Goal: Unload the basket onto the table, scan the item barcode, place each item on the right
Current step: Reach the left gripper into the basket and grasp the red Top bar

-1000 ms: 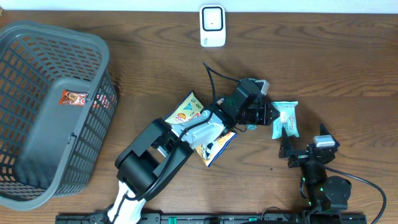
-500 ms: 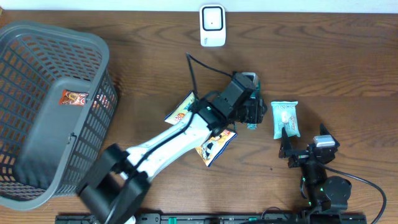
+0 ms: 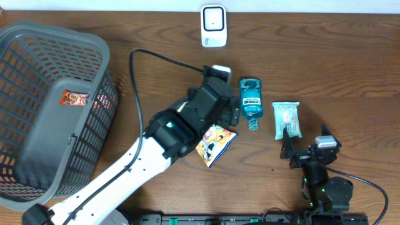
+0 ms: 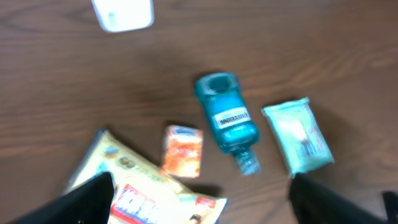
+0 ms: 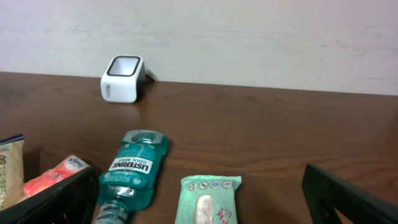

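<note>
A teal mouthwash bottle (image 3: 250, 103) lies flat on the wooden table, label up, cap toward the front edge; it also shows in the left wrist view (image 4: 228, 119) and the right wrist view (image 5: 133, 170). The white barcode scanner (image 3: 213, 25) stands at the back edge. My left gripper (image 3: 232, 114) hangs open just left of the bottle, holding nothing; its dark fingers (image 4: 87, 200) frame a snack bag below. My right gripper (image 3: 294, 147) rests open near the front, in front of a green wipes pack (image 3: 287, 119), apart from it.
A grey mesh basket (image 3: 50, 106) with a small packet inside fills the left side. A yellow snack bag (image 3: 215, 144) lies partly under my left arm. A small orange tissue pack (image 4: 183, 150) sits beside the bottle. A black cable (image 3: 156, 59) loops above the left arm.
My left gripper has opened. The left arm has drawn back to the left. The right arm has not moved.
</note>
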Action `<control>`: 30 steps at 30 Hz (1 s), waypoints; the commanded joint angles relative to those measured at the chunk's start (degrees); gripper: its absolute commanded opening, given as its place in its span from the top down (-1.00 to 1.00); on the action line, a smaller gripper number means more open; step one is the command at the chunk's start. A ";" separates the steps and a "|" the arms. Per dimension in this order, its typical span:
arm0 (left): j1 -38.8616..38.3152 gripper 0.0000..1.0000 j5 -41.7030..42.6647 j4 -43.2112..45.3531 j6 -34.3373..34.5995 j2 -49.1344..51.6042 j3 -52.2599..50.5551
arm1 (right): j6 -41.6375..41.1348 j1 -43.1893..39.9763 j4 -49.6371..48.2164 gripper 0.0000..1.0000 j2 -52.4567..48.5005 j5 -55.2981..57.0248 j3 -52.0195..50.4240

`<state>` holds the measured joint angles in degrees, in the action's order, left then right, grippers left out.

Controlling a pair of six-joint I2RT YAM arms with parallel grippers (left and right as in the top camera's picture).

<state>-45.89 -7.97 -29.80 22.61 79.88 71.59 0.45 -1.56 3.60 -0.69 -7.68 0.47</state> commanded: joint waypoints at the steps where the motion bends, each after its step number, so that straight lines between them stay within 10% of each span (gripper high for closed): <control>1: 3.34 -0.98 -4.98 -2.40 -4.46 -2.91 0.52 | -0.59 0.90 0.11 -0.99 0.35 0.26 -0.15; 13: 35.71 -0.96 -4.92 -13.05 -7.10 -13.14 10.23 | -0.59 0.90 0.11 -0.99 0.35 0.26 -0.15; 20: 61.64 -0.96 -3.61 -22.10 12.31 -11.21 10.51 | -0.57 0.90 0.11 -0.99 0.35 0.26 -0.15; 30: 70.29 -0.96 3.69 -22.82 14.60 4.46 9.49 | -0.57 0.90 0.11 -0.99 0.35 0.26 -0.15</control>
<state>24.34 -6.39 -52.47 35.92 79.66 81.84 0.47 -1.56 3.62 -0.69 -7.68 0.47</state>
